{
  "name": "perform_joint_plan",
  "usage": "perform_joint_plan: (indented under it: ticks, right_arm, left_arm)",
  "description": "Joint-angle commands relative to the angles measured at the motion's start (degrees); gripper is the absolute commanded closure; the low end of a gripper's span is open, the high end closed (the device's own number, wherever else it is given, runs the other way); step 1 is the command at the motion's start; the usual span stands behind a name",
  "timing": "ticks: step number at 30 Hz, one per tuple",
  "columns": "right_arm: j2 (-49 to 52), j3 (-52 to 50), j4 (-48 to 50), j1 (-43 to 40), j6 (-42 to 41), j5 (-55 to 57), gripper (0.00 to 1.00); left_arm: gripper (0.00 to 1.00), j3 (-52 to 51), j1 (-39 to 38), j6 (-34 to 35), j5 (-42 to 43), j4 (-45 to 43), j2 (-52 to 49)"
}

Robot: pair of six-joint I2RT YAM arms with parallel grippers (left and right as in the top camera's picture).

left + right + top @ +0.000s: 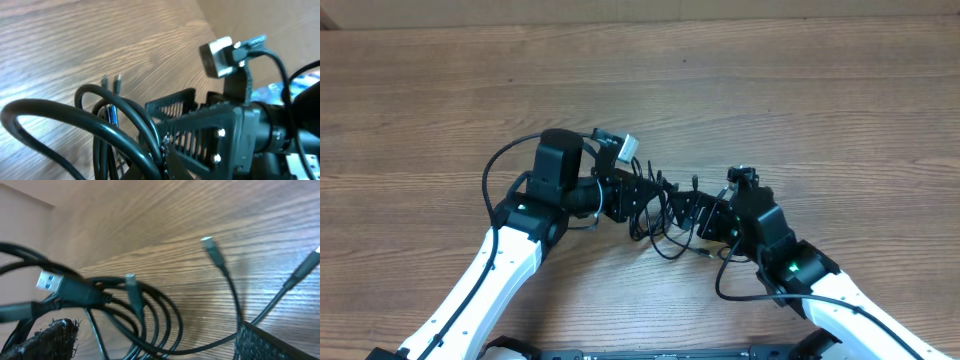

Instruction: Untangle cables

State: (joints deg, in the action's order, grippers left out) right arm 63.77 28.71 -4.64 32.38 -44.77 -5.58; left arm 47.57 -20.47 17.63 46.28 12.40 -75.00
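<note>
overhead, thin black flexible cables [665, 215] lie tangled mid-frame; left wrist view, the left gripper [162, 147] pinches their loops closed; right wrist view, the right gripper [155, 347] gapes empty, next needing one plug end [207, 241] to pull free.

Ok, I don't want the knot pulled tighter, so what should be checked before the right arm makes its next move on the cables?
1. Left pincer shut on the thin black cables: ok.
2. Right pincer open, fingers wide apart: ok.
3. A cord within the right pincer's reach: ok, the pale-tipped cord runs down between its fingers.
4. Cords separated: not ok, the loops overlap one another.
5. Which cord the left pincer grips: cannot tell.
6. Blue-tongued USB plug free of the loops: cannot tell.
</note>
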Motion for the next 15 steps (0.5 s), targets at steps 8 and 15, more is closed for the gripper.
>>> perform_joint_plan:
  ticks: [8,15]
  right_arm:
    - [1.44,1.03,1.64,0.0,1.38,2.62,0.0]
    - [3.37,1.03,-0.33,-1.84,1.36,16.09,0.0]
  left_arm:
    - [0.96,1.03,0.31,0.5,22.03,-6.95,1.25]
    - [0.96,1.03,0.66,0.11,28.09,-8.2,1.25]
